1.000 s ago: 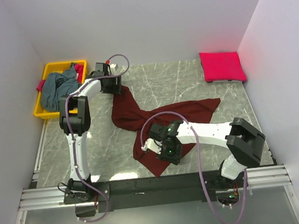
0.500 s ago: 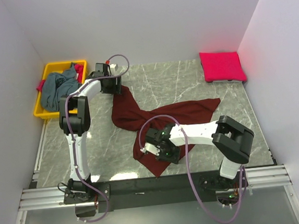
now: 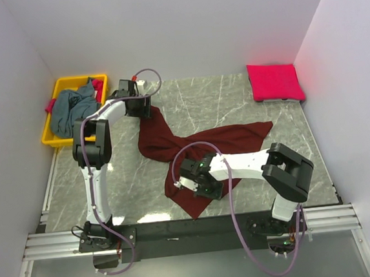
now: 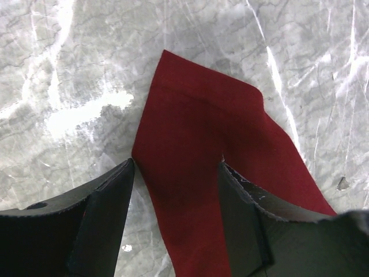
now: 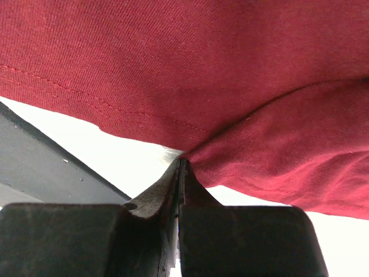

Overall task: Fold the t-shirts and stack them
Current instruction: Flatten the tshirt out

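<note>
1. Left end effector (image 4: 176, 166), upper left, spread over the soft maroon t-shirt (image 3: 165, 137)'s pointed corner on the veined counter (image 3: 233, 102).
2. Right end effector (image 5: 180, 163), lower centre, pinches its stitched hem; a second ago it sat farther right.
3. Pink-red t-shirt (image 3: 275, 82), folded square, upper right.

Clad in white shells with black joint blocks along both left arm (image 3: 108, 109) and right arm (image 3: 249, 163). Looped with a mauve cable (image 3: 146, 69) at each wrist. Tipped with matt black, wedge-shaped fingers (image 4: 104, 219) on left hand (image 4: 176, 167) and right hand (image 5: 180, 164). Scuffed pale along the finger edges.
</note>
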Action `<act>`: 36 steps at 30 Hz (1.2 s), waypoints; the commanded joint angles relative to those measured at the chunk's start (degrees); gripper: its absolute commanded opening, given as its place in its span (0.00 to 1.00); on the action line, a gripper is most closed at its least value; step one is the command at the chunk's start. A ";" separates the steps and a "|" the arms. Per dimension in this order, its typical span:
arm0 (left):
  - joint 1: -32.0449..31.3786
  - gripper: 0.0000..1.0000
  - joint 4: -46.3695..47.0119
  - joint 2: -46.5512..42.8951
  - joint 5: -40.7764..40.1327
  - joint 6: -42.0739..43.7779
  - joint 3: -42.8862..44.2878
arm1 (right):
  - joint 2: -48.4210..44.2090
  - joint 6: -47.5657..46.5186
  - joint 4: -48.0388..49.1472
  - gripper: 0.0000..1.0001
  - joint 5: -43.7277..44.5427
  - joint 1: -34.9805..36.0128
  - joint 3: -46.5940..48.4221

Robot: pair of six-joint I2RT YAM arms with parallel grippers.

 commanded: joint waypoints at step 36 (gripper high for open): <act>-2.99 0.69 1.00 -0.71 -9.95 -2.13 1.74 | -19.41 -13.77 -1.94 0.00 7.68 -42.41 15.74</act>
